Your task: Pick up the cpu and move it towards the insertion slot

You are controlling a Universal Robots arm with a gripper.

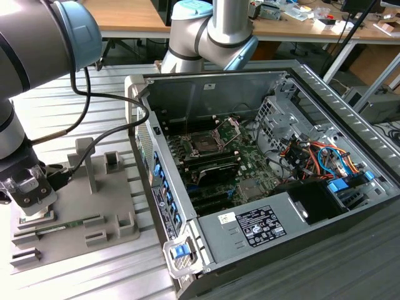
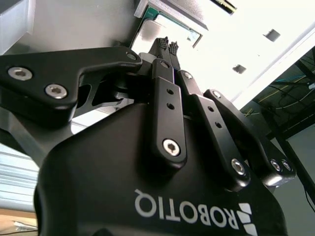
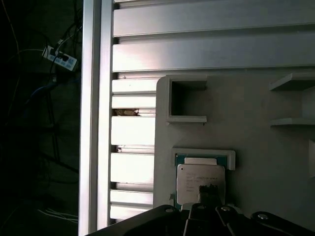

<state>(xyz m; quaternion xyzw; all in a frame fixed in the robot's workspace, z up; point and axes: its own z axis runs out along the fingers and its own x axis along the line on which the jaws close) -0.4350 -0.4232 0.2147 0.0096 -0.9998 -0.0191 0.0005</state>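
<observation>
On the exterior view's left, the robot arm (image 1: 25,75) reaches down over a grey fixture plate (image 1: 94,206) that lies on a slatted aluminium desk (image 1: 75,106). The gripper (image 1: 30,199) sits low over the plate's left edge.

In both wrist views the gripper (image 2: 168,45) has its two black fingertips (image 2: 162,45) pressed together, with no gap and nothing between them. They point straight down at the cpu (image 3: 197,179). Whether the tips touch its top cannot be told.

The cpu (image 2: 147,34) is a flat square chip with a silvery top and a thin green rim. It lies flat in a shallow grey corner nest (image 3: 204,153) on the fixture plate (image 3: 256,147), not lifted.

To the exterior view's right of the plate, just beside it, an open computer case (image 1: 206,84) lies on its side. Inside it, on the green motherboard (image 1: 250,164), is the insertion slot (image 1: 204,142), a dark square socket in a silver frame. Its silver retention plate (image 1: 232,128) is hinged up. The slot is well apart from the cpu and the gripper. A long narrow green memory stick (image 1: 65,225) lies on the fixture plate near the gripper.
</observation>
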